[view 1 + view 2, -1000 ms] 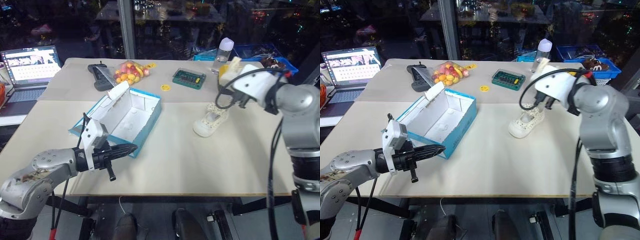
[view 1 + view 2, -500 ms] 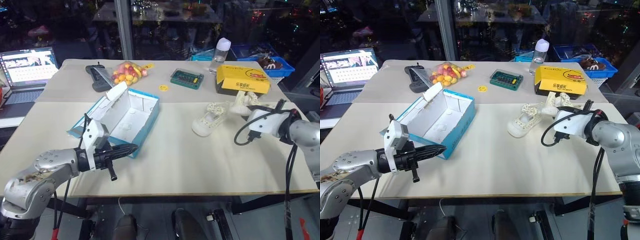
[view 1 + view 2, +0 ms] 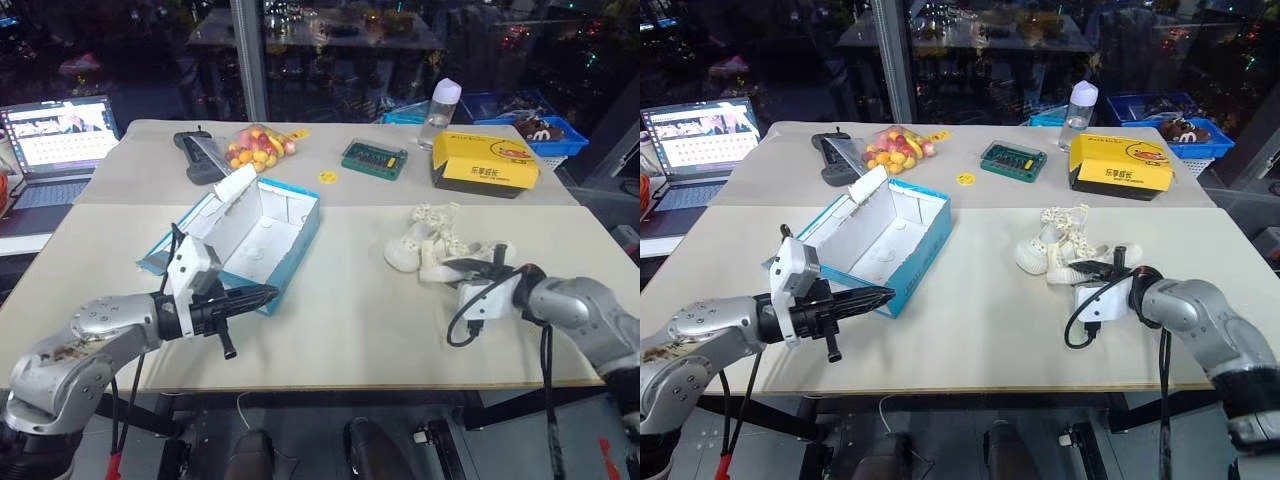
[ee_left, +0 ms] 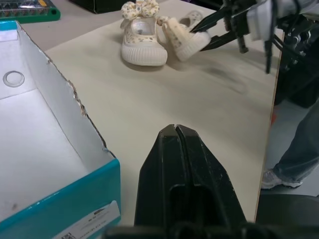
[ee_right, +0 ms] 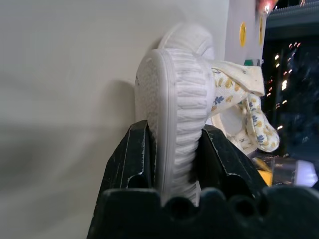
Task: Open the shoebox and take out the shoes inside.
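Second shoe (image 3: 1072,262) is pinched by its sole edge between our right gripper (image 3: 1092,270) fingers, tipped on its side and low at the table (image 3: 970,330), touching or just beside the first shoe (image 3: 1036,250), which already sits upright on its sole between the shoebox and the yellow duck-logo box (image 3: 1122,166). In the right wrist view the ribbed white sole (image 5: 175,134) fills the gap between both pads, so jaws are narrow and clamped on the shoe, not empty. Our read: we're holding it by the sole so it can be laid down next to its mate, pairing them clear of the box. Shoebox (image 3: 262,240) is well to the left, lid flipped back, white inside bare, so unpacking looks done bar the release. Our left gripper (image 3: 262,295) is fully closed on nothing, parked just off the box's near corner, likely there to brace it; it's well apart from both shoes.
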Motion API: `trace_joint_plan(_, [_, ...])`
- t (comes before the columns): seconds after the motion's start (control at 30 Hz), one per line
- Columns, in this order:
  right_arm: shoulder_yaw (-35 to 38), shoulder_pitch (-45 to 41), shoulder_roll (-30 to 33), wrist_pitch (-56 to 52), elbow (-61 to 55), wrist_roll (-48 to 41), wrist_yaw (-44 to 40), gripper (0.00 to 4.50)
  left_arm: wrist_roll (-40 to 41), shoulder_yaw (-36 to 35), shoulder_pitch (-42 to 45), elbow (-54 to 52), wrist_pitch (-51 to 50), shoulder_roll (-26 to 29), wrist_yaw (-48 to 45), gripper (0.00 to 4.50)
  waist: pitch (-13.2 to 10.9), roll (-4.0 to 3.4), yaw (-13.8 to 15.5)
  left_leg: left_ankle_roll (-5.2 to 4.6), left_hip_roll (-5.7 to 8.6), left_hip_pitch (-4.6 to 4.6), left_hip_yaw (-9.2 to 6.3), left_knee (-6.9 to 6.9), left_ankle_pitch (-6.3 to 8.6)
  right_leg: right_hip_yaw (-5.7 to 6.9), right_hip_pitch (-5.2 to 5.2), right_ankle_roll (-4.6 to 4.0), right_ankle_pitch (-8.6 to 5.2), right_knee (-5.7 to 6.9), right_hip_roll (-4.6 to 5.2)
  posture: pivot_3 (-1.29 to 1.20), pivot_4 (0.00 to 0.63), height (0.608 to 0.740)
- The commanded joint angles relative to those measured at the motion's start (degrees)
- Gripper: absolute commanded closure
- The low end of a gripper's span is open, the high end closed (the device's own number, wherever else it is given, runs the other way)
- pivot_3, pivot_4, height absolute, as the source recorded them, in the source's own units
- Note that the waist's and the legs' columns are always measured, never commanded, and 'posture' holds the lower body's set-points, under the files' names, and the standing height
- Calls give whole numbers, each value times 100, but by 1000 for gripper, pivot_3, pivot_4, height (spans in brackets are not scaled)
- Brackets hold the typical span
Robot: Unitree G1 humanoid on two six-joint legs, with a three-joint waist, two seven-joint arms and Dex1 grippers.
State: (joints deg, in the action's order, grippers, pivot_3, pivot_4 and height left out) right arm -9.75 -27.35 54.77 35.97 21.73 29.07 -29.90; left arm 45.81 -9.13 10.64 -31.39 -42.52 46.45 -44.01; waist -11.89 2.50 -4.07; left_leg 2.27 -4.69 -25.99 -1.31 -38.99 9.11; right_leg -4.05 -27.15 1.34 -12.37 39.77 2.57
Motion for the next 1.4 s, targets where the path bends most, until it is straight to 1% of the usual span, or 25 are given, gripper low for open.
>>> trace_joint_plan(0.03, [-229,-498,-14,519,798,438,519,3229,10,-34,84,-56,32,-3,-23,4500,0,0,1,0,0,-1,0,0,0,0,0,0,0,0,0,0,150,672])
trace_joint_plan(0.1, [-431,-694,-86,712,1207,589,639,3229,20,-44,96,-59,16,12,-22,4500,1,1,-2,0,0,-1,-1,0,0,0,1,0,0,0,0,0,150,672])
trace_joint_plan(0.17, [-489,-795,-143,724,1395,532,614,3229,24,-68,91,-59,5,33,-23,4500,3,5,-20,0,-1,2,-1,-2,0,0,5,0,0,1,-1,0,150,672])
trace_joint_plan(0.2, [-496,-817,-159,741,1449,436,514,2574,29,-82,84,-64,0,39,-23,4500,4,6,-26,-1,-1,2,-1,-2,0,0,5,0,0,1,-1,0,150,672])
trace_joint_plan(0.23, [-487,-830,-179,754,1494,299,406,2372,33,-93,76,-69,-3,46,-24,4500,5,8,-22,-1,0,7,-1,-4,0,-1,11,1,0,1,-1,0,150,672])
trace_joint_plan(0.3, [-431,-801,-198,623,1488,20,156,1761,29,-105,55,-80,-5,50,-15,4500,7,11,-11,-1,0,19,-3,-3,0,0,23,1,0,1,-1,0,150,672])
trace_joint_plan(0.37, [-406,-670,-72,384,1320,-90,-167,1076,22,-112,36,-90,-3,46,1,4500,7,11,-7,0,2,28,-3,-3,0,-2,33,1,0,1,0,0,150,672])
trace_joint_plan(0.4, [-402,-601,2,289,1221,-116,-302,648,20,-114,32,-93,-3,43,8,4500,7,11,-6,0,2,33,-3,-3,0,-2,38,1,0,1,0,0,150,672])
trace_joint_plan(0.43, [-348,-489,63,85,1056,-401,-672,429,20,-116,32,-88,0,41,9,4500,7,11,2,0,2,37,-4,-3,0,-2,43,0,0,1,0,0,150,672])
trace_joint_plan(0.47, [-306,-408,99,-82,923,-632,-943,429,19,-117,33,-84,2,39,9,4500,7,11,6,0,2,45,-4,-2,0,-2,52,1,-1,0,-1,0,150,672])
trace_joint_plan(0.53, [-108,-146,345,-639,265,-1229,-1632,429,3,-111,34,-60,19,37,-2,4500,7,11,44,0,2,47,-7,-1,0,0,58,4,-6,0,-1,0,150,672])
trace_joint_plan(0.6, [60,51,531,-1164,-291,-1616,-2107,429,-25,-94,35,-30,44,35,-22,4500,7,10,71,0,3,46,-7,-1,0,-1,60,6,-10,0,0,0,150,672])
trace_joint_plan(0.73, [384,245,673,-2145,-1135,-2201,-2629,429,-57,-63,46,4,76,3,-64,4500,7,10,63,2,4,51,-6,-3,1,-3,61,6,-10,-1,2,0,150,672])
trace_joint_plan(0.83, [632,195,548,-3058,-1619,-2692,-2822,429,-93,-57,6,22,120,-61,-38,4500,7,10,20,4,3,63,-6,0,3,-2,65,5,-10,-1,1,0,150,672])
trace_joint_plan(0.9, [833,139,451,-3880,-1994,-3054,-2855,429,-93,-172,-64,83,125,-167,84,4500,6,10,15,4,3,68,-7,1,3,-2,70,5,-10,-1,1,0,150,672])
trace_joint_plan(0.97, [1225,107,212,-5386,-2691,-3763,-2644,429,-193,-479,-248,160,221,-361,405,4500,7,11,10,3,3,67,-7,2,2,-2,72,4,-11,-2,1,0,150,672])
trace_joint_plan(1.03, [1595,158,-104,-6667,-3390,-4281,-2244,429,-253,-816,-417,168,269,-623,859,4500,6,11,14,2,2,67,-6,6,2,-2,70,3,-12,-2,1,0,150,672])
trace_joint_plan(1.1, [1924,399,-676,-7734,-4280,-4628,-1524,429,-374,-1218,-657,59,297,-916,1441,4500,7,12,19,2,0,65,-9,12,2,1,69,3,-12,-3,-1,0,150,672])
trace_joint_plan(1.17, [2111,521,-1327,-8507,-4925,-4721,-745,429,-531,-1558,-889,-25,374,-1139,1840,4500,12,20,39,2,-1,66,-11,14,2,3,70,3,-12,-4,-3,0,150,672])
trace_joint_plan(1.2, [2205,497,-1759,-8799,-5130,-4663,-249,429,-612,-1758,-987,-21,417,-1276,2094,4500,14,23,40,3,-2,67,-11,14,2,3,71,3,-12,-7,-3,0,150,672])
trace_joint_plan(1.23, [2265,460,-2060,-9025,-5267,-4616,99,429,-664,-1888,-1042,-8,449,-1371,2268,4500,14,25,43,6,-2,69,-12,13,4,3,73,3,-11,-8,-3,0,150,672])
trace_joint_plan(1.27, [2231,468,-2311,-9117,-5352,-4391,513,429,-786,-2050,-1109,72,553,-1484,2457,4500,14,24,46,47,-1,66,-11,10,30,2,73,3,-11,-16,-2,0,150,672])
trace_joint_plan(1.33, [2140,529,-2609,-9117,-5354,-3947,1178,429,-1057,-2282,-1180,335,772,-1623,2749,4500,14,23,62,57,-1,62,-11,20,36,3,80,3,-10,-56,-2,0,150,672])
trace_joint_plan(1.4, [2063,670,-2783,-8844,-5245,-3398,1869,429,-1317,-2526,-1156,771,1081,-1774,3038,4500,16,20,87,60,-1,52,-11,27,38,6,90,3,-8,-99,0,0,150,672])
